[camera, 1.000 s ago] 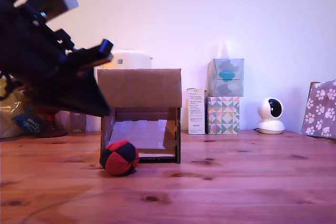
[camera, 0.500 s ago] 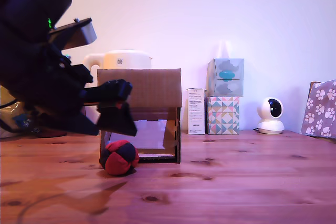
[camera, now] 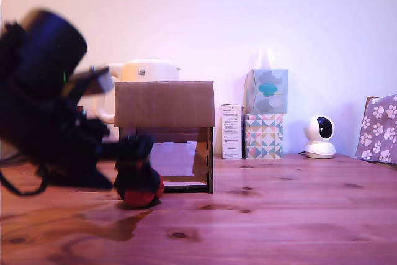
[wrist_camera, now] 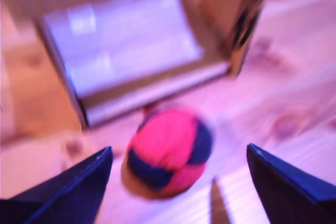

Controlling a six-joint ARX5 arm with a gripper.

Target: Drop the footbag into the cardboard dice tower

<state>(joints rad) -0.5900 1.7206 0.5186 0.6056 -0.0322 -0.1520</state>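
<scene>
The gripper (wrist_camera: 178, 158) has its fingers spread wide on each side of the footbag (wrist_camera: 169, 150), right by the cardboard dice tower (camera: 165, 105).

footbag (camera: 141, 198): upper half hidden behind the dark tool (camera: 133, 164) in the exterior view; smeared in the wrist view.
cardboard dice tower (wrist_camera: 131, 51): blurred, cut off by wrist view's edge.
arm (camera: 43, 122): motion-blurred, cropped at exterior view's left.
</scene>
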